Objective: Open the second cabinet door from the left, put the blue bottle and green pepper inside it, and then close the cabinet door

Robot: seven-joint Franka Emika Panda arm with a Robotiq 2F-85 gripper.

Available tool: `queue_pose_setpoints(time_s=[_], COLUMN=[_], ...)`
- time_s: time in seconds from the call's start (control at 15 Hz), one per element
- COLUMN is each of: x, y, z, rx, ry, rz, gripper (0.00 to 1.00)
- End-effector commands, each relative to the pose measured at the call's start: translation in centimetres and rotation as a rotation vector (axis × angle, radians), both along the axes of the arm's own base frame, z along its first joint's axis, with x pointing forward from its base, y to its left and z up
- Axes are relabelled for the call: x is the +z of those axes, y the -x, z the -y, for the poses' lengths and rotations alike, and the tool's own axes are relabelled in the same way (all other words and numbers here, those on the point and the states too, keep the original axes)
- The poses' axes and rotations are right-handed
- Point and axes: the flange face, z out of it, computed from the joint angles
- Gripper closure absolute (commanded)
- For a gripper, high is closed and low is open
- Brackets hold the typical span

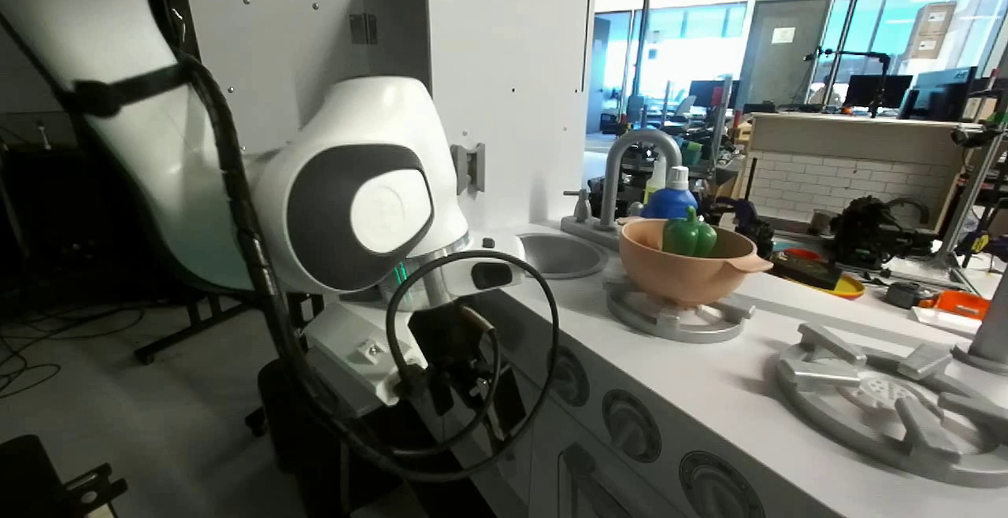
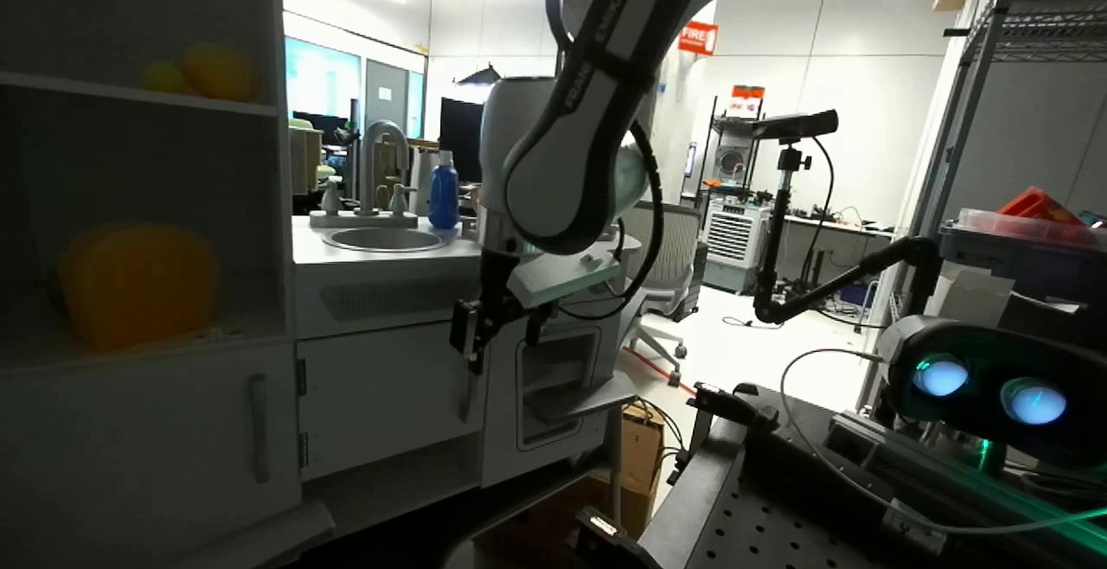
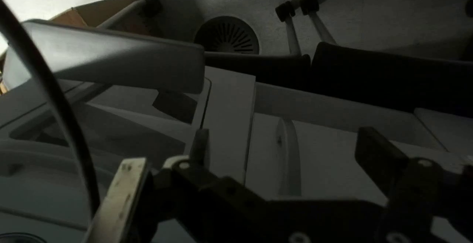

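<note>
White cabinet door [image 2: 380, 405] stands beyond the wide-spread jaws, its grey handle [image 3: 293, 158] framed between them.

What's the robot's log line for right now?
gripper: open, near door handle; second cabinet door: closed; blue bottle: beside sink; green pepper: inside tan bowl

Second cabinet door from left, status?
Gripper open, empty. Second cabinet door shut. Blue bottle near sink, green pepper in tan bowl. Black cable beside gripper, possible snag.

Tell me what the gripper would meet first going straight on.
Probably the handle of the cabinet door: in the wrist view, the open gripper frames the handle. Depth is unclear, so the cabinet door itself might come first.
</note>
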Motion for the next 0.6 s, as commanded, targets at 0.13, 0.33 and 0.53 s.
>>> queue_pose_setpoints(time_s=[0.13,0.33,0.53], x=[-1.9,-3.2,-4.7], y=[-2.7,-1.8,-0.4], z=[-0.9,-0.6,-0.7], rx=[0.032,0.047,0.046], ry=[0.051,0.049,0.039], rz=[0.085,0.123,0.159], gripper=[0.0,0.0,0.0])
